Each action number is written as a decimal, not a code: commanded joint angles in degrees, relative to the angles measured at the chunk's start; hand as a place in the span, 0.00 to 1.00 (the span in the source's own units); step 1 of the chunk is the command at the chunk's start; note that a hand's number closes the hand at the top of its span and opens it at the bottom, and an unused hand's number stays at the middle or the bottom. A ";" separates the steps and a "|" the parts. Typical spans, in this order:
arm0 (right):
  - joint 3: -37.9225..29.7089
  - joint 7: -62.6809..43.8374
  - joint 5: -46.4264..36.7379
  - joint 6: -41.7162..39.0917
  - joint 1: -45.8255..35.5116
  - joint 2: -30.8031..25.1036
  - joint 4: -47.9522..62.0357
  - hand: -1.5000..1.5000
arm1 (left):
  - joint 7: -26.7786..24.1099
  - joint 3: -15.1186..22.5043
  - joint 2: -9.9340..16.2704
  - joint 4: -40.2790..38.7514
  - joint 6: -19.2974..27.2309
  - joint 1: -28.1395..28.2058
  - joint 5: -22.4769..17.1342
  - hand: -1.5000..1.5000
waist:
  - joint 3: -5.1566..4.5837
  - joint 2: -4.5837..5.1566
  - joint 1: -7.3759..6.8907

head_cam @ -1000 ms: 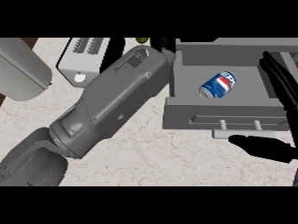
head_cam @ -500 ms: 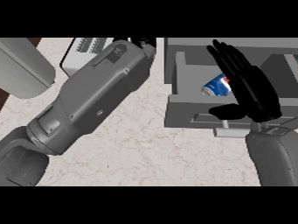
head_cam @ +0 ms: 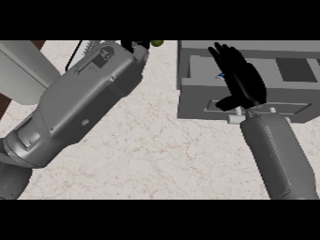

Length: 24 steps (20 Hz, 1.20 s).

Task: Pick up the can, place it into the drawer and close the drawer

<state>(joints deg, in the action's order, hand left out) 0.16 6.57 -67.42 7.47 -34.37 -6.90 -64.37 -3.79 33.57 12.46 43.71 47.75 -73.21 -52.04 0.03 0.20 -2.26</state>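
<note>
The grey drawer (head_cam: 198, 101) stands out from the cabinet at the upper right. My right hand (head_cam: 240, 82) lies open over its front panel and inside, fingers straight and pointing away, palm just above the small handle (head_cam: 240, 115). Of the blue can (head_cam: 220, 75), only a sliver shows at the hand's left edge, inside the drawer. My left forearm crosses the counter from the lower left to the top. Only a bit of my left hand (head_cam: 130, 46) shows at the top edge, well left of the drawer.
A light grey box (head_cam: 13, 70) stands at the left edge of the marbled counter (head_cam: 162, 154). A white rack-like object (head_cam: 86, 49) lies partly under my left forearm. A small green thing (head_cam: 156, 43) sits beside the left hand. Dark floor shows at far left.
My right hand swung in from the right onto the drawer and now covers the can. The drawer's front sits farther back and less of its inside shows. The left forearm shifted left.
</note>
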 commanded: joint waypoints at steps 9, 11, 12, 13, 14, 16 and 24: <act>-4.69 0.86 -5.92 18.53 -11.55 -0.08 27.53 0.00 | 6.49 0.16 7.87 14.48 1.33 6.89 3.06 0.00 | 0.04 0.13 -1.18; -5.59 -0.15 -6.88 21.95 -13.26 0.29 31.32 0.00 | 6.72 0.13 8.79 13.78 0.89 6.43 3.69 0.00 | 0.07 0.57 -1.71; -5.98 1.32 -6.49 25.16 -11.78 0.26 31.25 0.00 | 8.80 -0.17 8.87 13.39 1.00 4.75 3.56 0.00 | 0.09 0.49 -0.79; -7.22 1.75 -5.76 25.29 -13.33 -0.57 33.17 0.00 | 7.10 -0.55 9.06 13.82 -0.67 6.80 3.40 0.00 | 0.09 0.87 -1.44; -6.92 1.42 -6.56 26.00 -14.70 -0.16 34.33 0.00 | 7.64 -0.12 8.21 14.92 1.56 7.03 4.05 0.00 | 0.08 0.64 -1.25; -7.84 1.36 -6.35 25.79 -18.24 -0.56 36.82 0.00 | 8.01 -1.34 9.87 14.87 0.04 7.63 4.00 0.00 | 0.06 0.68 -1.12; -10.73 1.63 -7.21 31.84 -25.83 -3.89 46.05 0.00 | 10.09 -0.90 11.08 18.06 0.99 7.51 5.99 0.00 | 0.12 1.33 -2.46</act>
<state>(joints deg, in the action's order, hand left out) -9.56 8.41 -74.17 36.12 -57.53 -10.10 -22.74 5.18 32.60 23.17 60.60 48.02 -65.47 -46.99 -0.21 0.94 -4.39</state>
